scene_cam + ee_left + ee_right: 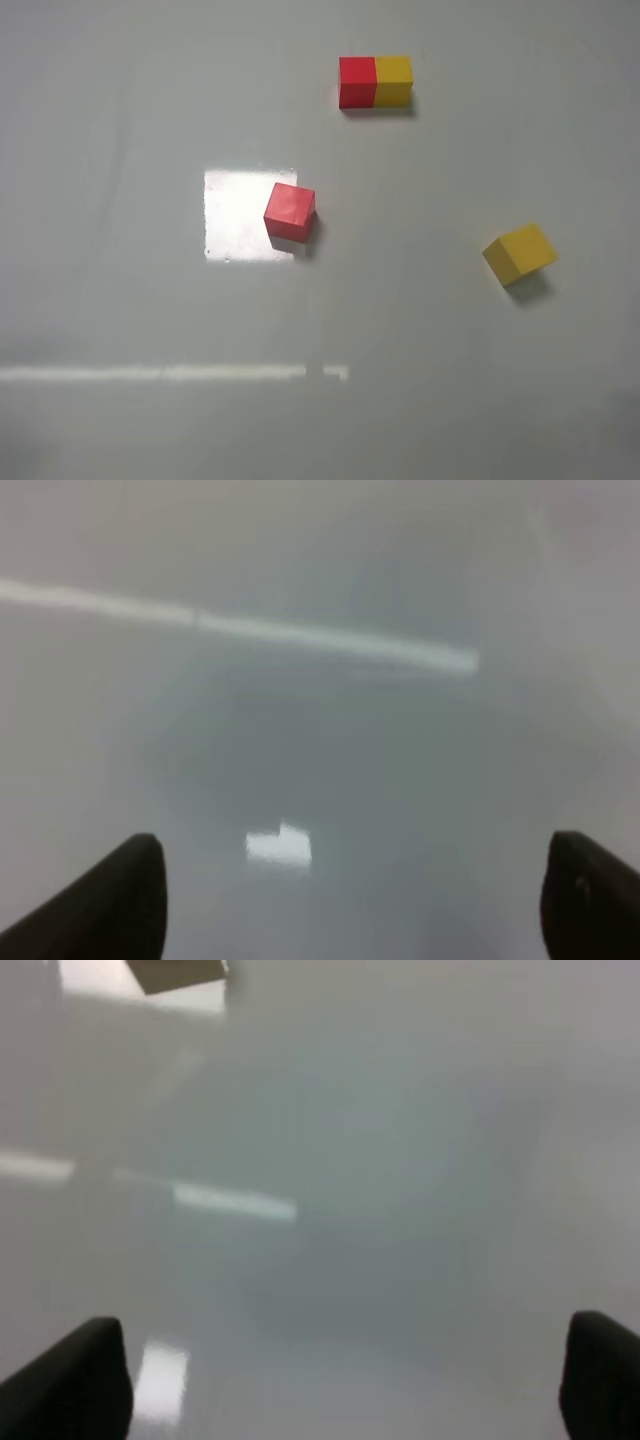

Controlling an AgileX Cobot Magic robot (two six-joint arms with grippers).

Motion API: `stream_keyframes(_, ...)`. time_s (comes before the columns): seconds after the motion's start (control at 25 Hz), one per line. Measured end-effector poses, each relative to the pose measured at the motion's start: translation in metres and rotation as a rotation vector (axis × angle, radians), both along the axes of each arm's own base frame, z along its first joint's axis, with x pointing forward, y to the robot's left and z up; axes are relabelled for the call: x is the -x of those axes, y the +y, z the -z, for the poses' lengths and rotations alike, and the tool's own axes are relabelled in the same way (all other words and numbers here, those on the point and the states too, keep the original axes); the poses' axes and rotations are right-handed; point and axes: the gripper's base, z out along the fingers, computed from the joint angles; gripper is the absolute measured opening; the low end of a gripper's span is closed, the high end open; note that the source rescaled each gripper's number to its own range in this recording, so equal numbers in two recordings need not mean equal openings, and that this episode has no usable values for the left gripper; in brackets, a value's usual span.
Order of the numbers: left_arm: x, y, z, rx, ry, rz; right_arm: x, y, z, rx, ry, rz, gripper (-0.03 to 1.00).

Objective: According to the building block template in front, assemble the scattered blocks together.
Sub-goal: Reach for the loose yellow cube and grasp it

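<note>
In the exterior high view the building block template, a red cube joined flush to a yellow cube, lies at the far middle of the grey table. The loose red cube sits near the centre, turned a little. The loose yellow cube sits at the right, turned at an angle. Neither arm shows in this view. In the left wrist view my left gripper is open and empty over bare table. In the right wrist view my right gripper is open and empty over bare table. No block shows in the left wrist view, but part of one shows at the top left edge of the right wrist view.
A bright square glare patch lies on the table beside the red cube, and a bright reflected strip runs across the near left. A tan-looking block shows at the edge of the right wrist view.
</note>
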Motion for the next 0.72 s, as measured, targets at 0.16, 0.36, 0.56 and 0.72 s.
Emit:
stream_keyframes(0.16, 0.000, 0.000, 0.000, 0.001, 0.000, 0.000, -0.025, 0.001, -0.021, 0.202, 0.109, -0.161, 0.96)
stream_keyframes(0.36, 0.000, 0.000, 0.000, 0.001, 0.001, 0.000, -0.061, 0.006, -0.052, 0.437, 0.173, -0.386, 0.95)
stream_keyframes(0.56, 0.000, 0.000, 0.000, 0.001, 0.001, 0.000, -0.104, 0.017, -0.077, 0.732, 0.200, -0.546, 0.95)
stream_keyframes(0.72, 0.000, 0.000, 0.000, 0.001, 0.002, 0.000, -0.135, 0.046, -0.088, 0.926, 0.189, -0.670, 0.95)
